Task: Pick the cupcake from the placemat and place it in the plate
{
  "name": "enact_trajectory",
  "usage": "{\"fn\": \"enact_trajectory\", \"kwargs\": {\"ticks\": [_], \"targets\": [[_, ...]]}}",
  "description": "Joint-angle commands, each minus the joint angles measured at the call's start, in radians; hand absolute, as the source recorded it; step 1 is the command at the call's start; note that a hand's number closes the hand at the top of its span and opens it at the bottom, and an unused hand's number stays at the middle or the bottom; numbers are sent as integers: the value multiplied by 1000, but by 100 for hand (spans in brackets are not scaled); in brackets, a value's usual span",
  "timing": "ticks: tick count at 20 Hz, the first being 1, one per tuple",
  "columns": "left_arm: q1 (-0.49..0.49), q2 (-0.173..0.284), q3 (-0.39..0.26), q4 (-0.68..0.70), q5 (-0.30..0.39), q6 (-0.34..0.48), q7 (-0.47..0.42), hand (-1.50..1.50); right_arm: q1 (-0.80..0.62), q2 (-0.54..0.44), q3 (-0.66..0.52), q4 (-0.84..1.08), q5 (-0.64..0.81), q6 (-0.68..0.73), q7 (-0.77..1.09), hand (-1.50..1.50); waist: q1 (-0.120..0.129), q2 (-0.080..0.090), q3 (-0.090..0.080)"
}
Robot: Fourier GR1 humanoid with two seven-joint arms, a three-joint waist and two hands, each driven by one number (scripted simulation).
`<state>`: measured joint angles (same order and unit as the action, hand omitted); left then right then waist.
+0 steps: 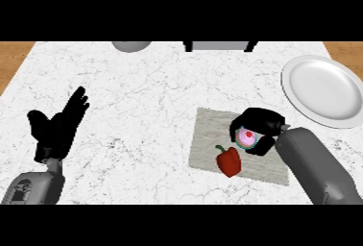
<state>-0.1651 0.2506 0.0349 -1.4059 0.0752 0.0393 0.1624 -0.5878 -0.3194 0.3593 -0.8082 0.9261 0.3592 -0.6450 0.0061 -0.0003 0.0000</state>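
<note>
Presently, in the head view, the right hand [261, 126] is seen curled round the cupcake [247, 137], whose pink top with a red dot shows between the black fingers. The cupcake is held over the right part of the grey placemat [207, 134]. A red pepper [228, 161] lies just near and left of it on the placemat. The white plate [319, 89] is set farther right. The left hand [58, 126] is rested open at the left, fingers up.
</note>
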Motion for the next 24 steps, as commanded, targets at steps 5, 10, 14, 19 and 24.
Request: {"fn": "enact_trajectory", "kwargs": {"ticks": [5, 10, 14, 19, 24], "targets": [[33, -18, 22, 14, -19, -33, -54, 0, 96, 60, -41, -158, 15, 49, 39, 150, -6, -1, 0], [2, -17, 10, -44, -32, 8, 44, 0, 141, 123, -165, -144, -24, -39, 295, 150, -16, -4, 0], [10, -30, 9, -30, -44, 14, 7, 0, 145, 104, -205, -259, 12, -148, 388, 150, -17, -5, 0], [17, -28, 27, -20, -27, 11, 17, 0, 225, 131, -264, -468, 7, -360, 411, 150, -39, -10, 0], [47, 3, 39, -45, -10, -27, 21, 0, 260, 103, -377, -608, 16, -525, 463, 150, -25, -8, 0]]}}
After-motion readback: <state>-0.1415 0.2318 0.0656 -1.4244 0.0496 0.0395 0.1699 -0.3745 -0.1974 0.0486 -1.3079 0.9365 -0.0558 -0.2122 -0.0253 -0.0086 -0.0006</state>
